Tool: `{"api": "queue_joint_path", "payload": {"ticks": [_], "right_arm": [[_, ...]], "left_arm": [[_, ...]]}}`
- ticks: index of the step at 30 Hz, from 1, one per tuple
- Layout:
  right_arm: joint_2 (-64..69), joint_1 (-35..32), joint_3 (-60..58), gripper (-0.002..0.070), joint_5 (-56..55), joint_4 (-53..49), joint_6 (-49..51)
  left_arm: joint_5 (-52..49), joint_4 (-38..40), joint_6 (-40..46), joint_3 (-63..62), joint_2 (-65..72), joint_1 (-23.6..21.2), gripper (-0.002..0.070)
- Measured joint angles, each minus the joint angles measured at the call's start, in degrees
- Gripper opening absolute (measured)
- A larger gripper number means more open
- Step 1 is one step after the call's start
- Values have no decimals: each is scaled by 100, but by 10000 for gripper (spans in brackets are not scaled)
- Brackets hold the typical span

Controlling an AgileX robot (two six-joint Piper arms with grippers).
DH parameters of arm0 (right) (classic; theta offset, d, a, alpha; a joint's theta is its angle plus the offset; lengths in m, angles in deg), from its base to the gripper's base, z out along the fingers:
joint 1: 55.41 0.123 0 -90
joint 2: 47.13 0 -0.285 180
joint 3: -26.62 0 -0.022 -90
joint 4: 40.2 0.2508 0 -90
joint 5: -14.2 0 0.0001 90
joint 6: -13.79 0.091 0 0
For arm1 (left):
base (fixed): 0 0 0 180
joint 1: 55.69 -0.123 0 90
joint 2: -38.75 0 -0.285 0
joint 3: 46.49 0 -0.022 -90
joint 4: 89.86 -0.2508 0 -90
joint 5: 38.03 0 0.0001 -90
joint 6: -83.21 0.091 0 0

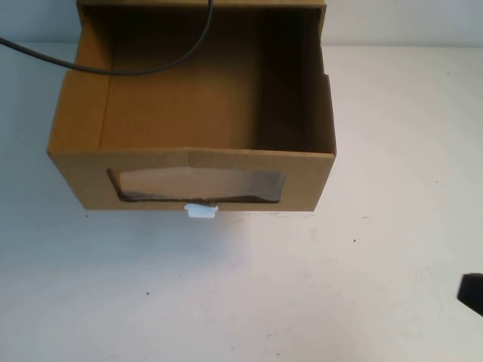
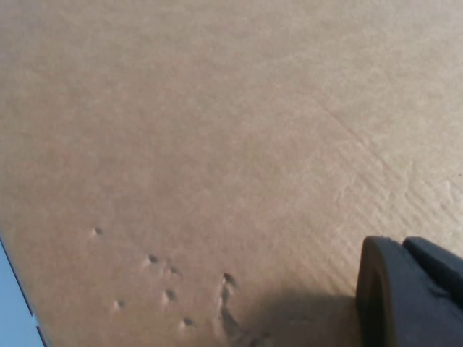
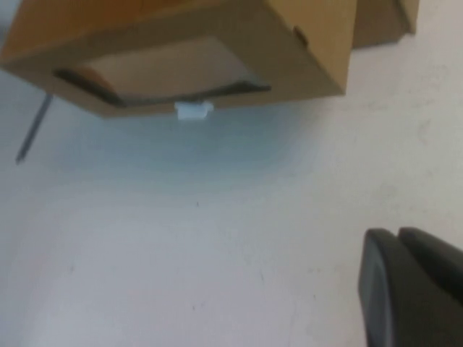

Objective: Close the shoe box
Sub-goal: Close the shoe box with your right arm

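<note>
The shoe box (image 1: pixel 189 162) is a brown cardboard drawer, standing pulled out with its top open and nothing inside. Its front panel has a clear window (image 1: pixel 198 185) with a small white pull tab (image 1: pixel 201 211) below it. The right wrist view shows the same front panel (image 3: pixel 173 50) and tab (image 3: pixel 194 110) across bare table. My right gripper (image 3: pixel 396 235) is shut and empty, low at the table's right edge (image 1: pixel 472 292), well away from the box. My left gripper (image 2: pixel 401 246) is shut and empty, close against a plain cardboard face (image 2: pixel 217 144); which face I cannot tell. It is out of the high view.
The box's outer sleeve (image 1: pixel 204 4) sits behind the drawer at the far edge. A black cable (image 1: pixel 113 72) hangs across the drawer's back left. More cardboard (image 3: pixel 383 22) shows behind the box in the right wrist view. White table (image 1: pixel 249 294) lies in front.
</note>
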Motion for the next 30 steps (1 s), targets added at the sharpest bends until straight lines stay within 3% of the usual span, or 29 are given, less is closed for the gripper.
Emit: {"api": "queue_joint_path", "payload": {"ticks": [5, 10, 16, 21, 24, 30], "right_arm": [[1666, 0, 1173, -11, 912, -152, -714], [2621, 420, 1936, -11, 834, -32, -1058], [3272, 2345, 2358, -11, -551, 15, -1039], [3992, 3815, 2405, -11, -2412, 37, -1004], [4487, 4262, 2495, -11, -3238, 93, -1004], [5277, 4390, 2958, -11, -3572, 115, -1004]], "left_arm": [[0, 0, 0, 0, 0, 0, -2], [0, 0, 0, 0, 0, 0, -2], [0, 0, 0, 0, 0, 0, -2], [0, 0, 0, 0, 0, 0, -2], [0, 0, 0, 0, 0, 0, -2], [0, 66, 0, 0, 0, 0, -2]]}}
